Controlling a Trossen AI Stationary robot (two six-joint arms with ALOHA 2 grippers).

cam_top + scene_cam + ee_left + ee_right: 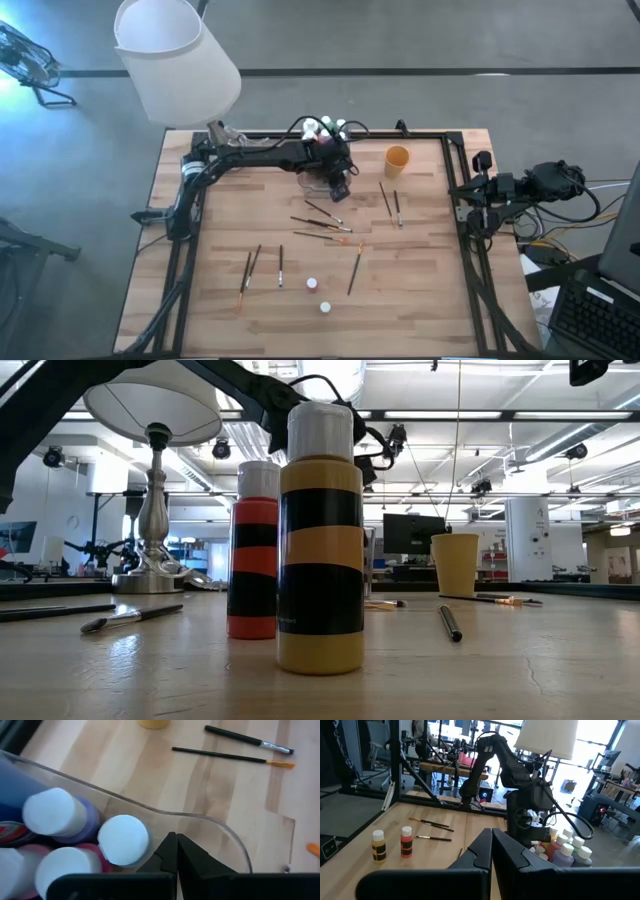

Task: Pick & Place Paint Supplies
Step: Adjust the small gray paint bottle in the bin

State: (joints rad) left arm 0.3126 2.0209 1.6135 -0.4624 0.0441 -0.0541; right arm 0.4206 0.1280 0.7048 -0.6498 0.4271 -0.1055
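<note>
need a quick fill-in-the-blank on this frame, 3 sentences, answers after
1. The left claw is ____ at the clear plastic box holding capped paint bottles.
2. Two bottles stand outside the box: a yellow one and a ____ one.
3. The small cup on the table is ____.

Answers: shut; red; orange

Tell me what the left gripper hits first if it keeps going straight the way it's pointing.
Probably the clear plastic box's wall: the shut left gripper sits just inside it, beside the white-capped bottles. Beyond lies bare table; depth is hard to judge.
</note>
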